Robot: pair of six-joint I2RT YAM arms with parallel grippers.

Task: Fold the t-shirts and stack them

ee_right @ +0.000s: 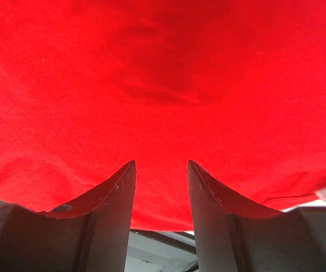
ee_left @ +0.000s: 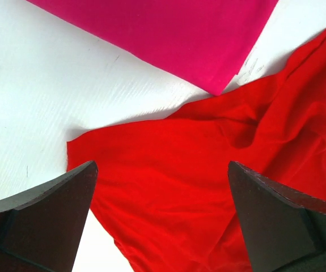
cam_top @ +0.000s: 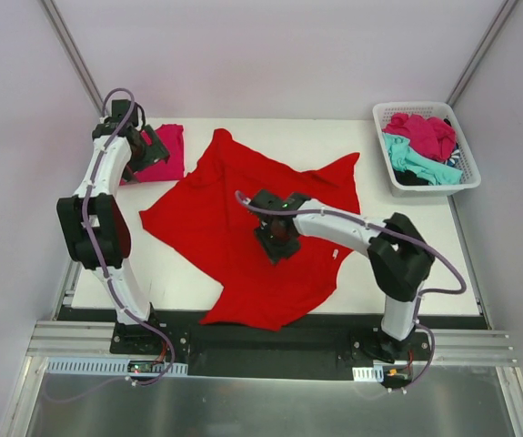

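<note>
A large bright red t-shirt (cam_top: 234,205) lies spread and rumpled across the white table (cam_top: 125,273). My right gripper (cam_top: 277,238) is low over its middle. In the right wrist view its jaws (ee_right: 161,162) stand open with a narrow gap, red cloth (ee_right: 163,73) filling the view beyond them and nothing pinched between. A folded magenta-pink t-shirt (cam_top: 165,155) lies at the back left. My left gripper (cam_top: 150,146) hovers beside it, wide open (ee_left: 163,164), over a corner of the red t-shirt (ee_left: 208,170) and near the magenta fold (ee_left: 180,34).
A white lattice basket (cam_top: 425,107) at the back right holds a magenta t-shirt (cam_top: 425,132), a teal one (cam_top: 416,162) and dark cloth (cam_top: 410,178). Bare table shows along the front left and front right edges.
</note>
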